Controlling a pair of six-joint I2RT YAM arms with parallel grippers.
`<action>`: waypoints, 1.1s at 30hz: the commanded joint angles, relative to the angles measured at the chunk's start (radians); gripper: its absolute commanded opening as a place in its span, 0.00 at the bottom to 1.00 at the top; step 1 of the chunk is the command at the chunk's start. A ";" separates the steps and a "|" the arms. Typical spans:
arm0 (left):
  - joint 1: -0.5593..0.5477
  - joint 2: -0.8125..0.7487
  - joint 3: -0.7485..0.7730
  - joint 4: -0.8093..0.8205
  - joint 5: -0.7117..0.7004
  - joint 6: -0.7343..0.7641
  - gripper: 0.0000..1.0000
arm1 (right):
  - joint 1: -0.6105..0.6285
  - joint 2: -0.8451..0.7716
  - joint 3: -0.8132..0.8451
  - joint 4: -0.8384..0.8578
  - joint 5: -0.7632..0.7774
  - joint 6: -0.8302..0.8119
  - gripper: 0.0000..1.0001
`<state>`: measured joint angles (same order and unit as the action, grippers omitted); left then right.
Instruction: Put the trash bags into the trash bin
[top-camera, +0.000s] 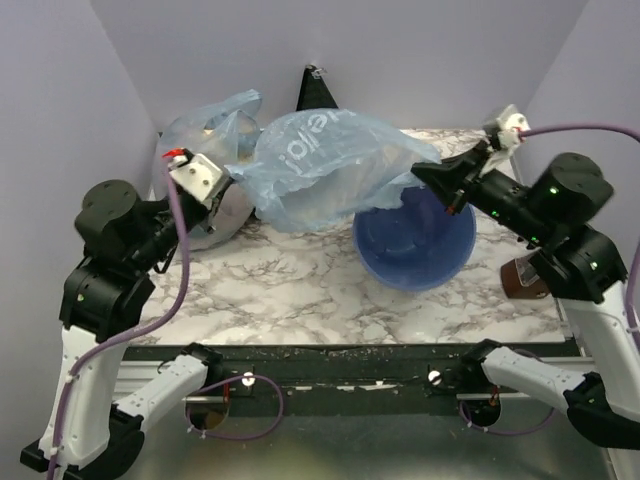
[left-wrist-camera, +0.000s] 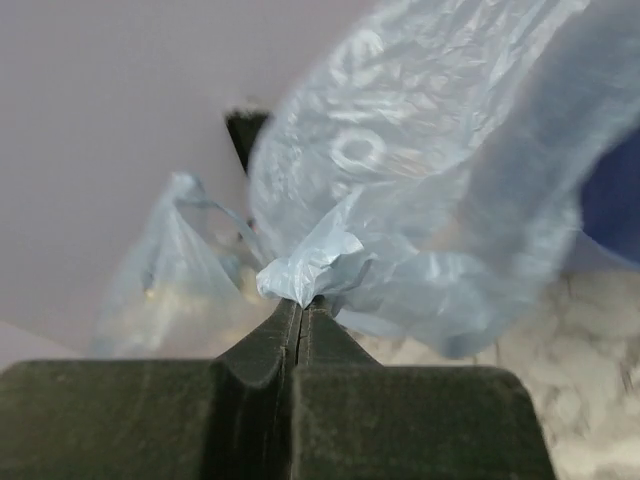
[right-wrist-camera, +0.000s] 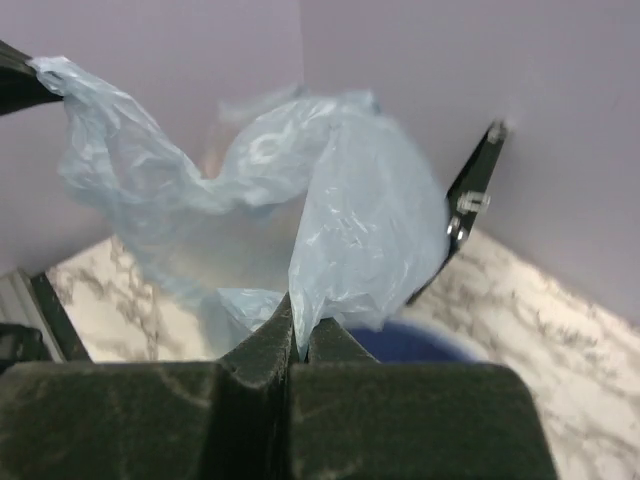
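Observation:
A limp light-blue trash bag (top-camera: 320, 165) hangs stretched in the air between my two grippers, sagging over the back left rim of the blue trash bin (top-camera: 415, 245). My left gripper (top-camera: 232, 178) is shut on the bag's left edge; the pinched film (left-wrist-camera: 300, 270) bunches at its tips (left-wrist-camera: 303, 302). My right gripper (top-camera: 425, 172) is shut on the bag's right edge, and the film (right-wrist-camera: 350, 240) rises from between its fingers (right-wrist-camera: 303, 335). The bin's dark blue rim (right-wrist-camera: 420, 345) shows just below the right gripper.
A second, bulging clear bag (top-camera: 205, 135) sits at the back left against the wall, also seen in the left wrist view (left-wrist-camera: 170, 280). A black stand (top-camera: 317, 90) leans at the back wall. A brown object (top-camera: 520, 280) lies at the table's right edge.

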<state>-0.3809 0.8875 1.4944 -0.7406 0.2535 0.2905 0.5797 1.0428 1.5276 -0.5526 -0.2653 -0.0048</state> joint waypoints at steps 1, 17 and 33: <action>0.013 0.039 0.003 0.119 -0.049 -0.019 0.00 | -0.004 0.046 -0.014 0.072 0.009 -0.009 0.01; 0.017 0.068 -0.026 0.205 -0.016 -0.080 0.00 | -0.023 0.007 -0.155 0.108 0.112 -0.054 0.01; -0.010 0.048 -0.030 0.218 0.158 -0.313 0.99 | -0.043 0.078 -0.026 0.088 0.228 -0.061 0.01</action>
<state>-0.3679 0.9161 1.3891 -0.5663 0.3180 0.1577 0.5591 1.0180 1.3899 -0.4953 -0.1623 -0.0963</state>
